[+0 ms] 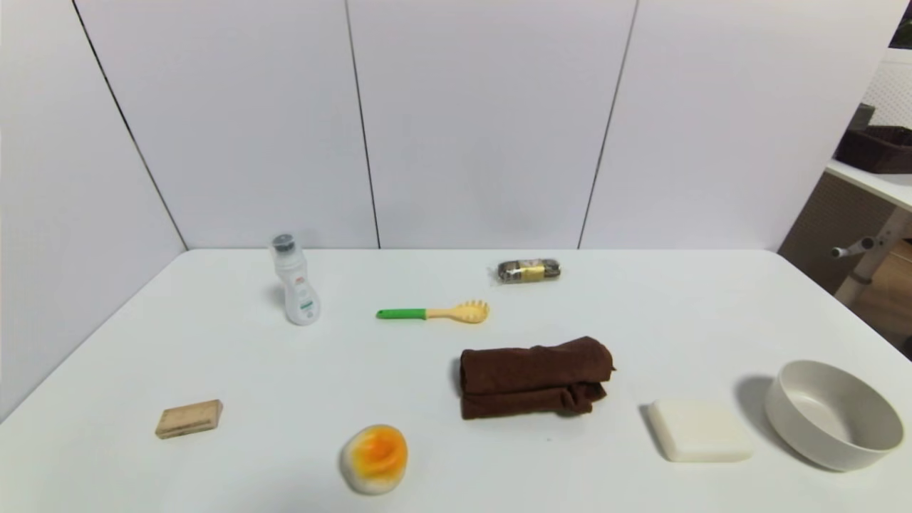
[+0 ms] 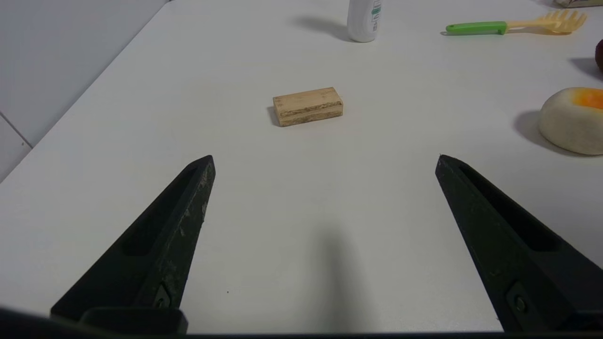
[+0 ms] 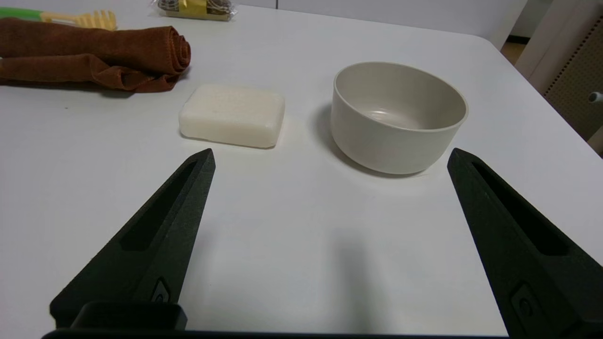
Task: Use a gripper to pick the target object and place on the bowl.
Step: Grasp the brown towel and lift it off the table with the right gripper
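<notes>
Brown terry towel [image 1: 534, 377], folded into a thick soft bundle, lies on the white table [image 1: 641, 306] near the middle, a little to the right, untouched by either arm. Right of it at the near right edge stands the round off-white bowl [image 1: 833, 413] with deep plain sides, upright and holding nothing; between towel and bowl, just beside the bowl, lies a white square soap-like block [image 1: 700, 429]. The left gripper [image 2: 325, 162] hovers over the near left part of the table with its two black fingers [image 2: 174, 226] spread wide and nothing between them, facing a small tan wooden block [image 1: 189, 418]. The right gripper [image 3: 330, 157] hovers at the near right, its black fingers [image 3: 165, 221] likewise released and wide apart, facing the bowl and the soap-like block. A white plastic bottle [image 1: 293, 281] with a dark cap stands upright at the far left. Near the front, left of the towel, sits a rounded white and orange object [image 1: 375, 459]. Farther back lie a yellow pasta fork with a green handle [image 1: 434, 313] and, beyond it, a small clear-wrapped packet with a yellow band [image 1: 529, 271].
</notes>
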Controlling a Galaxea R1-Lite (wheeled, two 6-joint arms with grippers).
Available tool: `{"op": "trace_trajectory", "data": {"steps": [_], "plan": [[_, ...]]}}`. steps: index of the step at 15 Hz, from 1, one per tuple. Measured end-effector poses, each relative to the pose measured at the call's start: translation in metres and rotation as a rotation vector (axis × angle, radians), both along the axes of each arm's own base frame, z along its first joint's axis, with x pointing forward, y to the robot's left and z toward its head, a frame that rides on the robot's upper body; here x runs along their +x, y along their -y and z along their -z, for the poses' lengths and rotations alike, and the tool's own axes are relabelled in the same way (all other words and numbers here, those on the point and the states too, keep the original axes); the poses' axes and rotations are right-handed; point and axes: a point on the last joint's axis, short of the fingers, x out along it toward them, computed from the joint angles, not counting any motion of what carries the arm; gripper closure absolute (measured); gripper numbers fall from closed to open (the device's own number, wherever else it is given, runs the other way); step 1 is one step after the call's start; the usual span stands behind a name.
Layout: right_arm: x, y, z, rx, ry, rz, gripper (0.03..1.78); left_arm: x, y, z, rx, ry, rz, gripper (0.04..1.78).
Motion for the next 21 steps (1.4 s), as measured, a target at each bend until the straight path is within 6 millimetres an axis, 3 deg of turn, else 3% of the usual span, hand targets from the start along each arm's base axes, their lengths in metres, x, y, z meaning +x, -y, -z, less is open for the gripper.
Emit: {"op": "trace_trajectory", "data": {"steps": [12,14,17,21], "plan": [[0.000,0.000,-0.005,-0.001,-0.002,-0.003,0.10,0.000,0.000,0.000,0.000,0.000,0.000,0.13],[0.000,0.000,-0.024,0.003,0.005,-0.011,0.10,0.000,0.000,0.000,0.000,0.000,0.000,0.13],[0.008,-0.001,-0.071,0.003,-0.001,-0.060,0.10,0.000,0.000,0.000,0.000,0.000,0.000,0.13],[0.046,-0.004,-0.141,-0.004,-0.049,-0.195,0.10,0.000,0.000,0.000,0.000,0.000,0.000,0.13]]}}
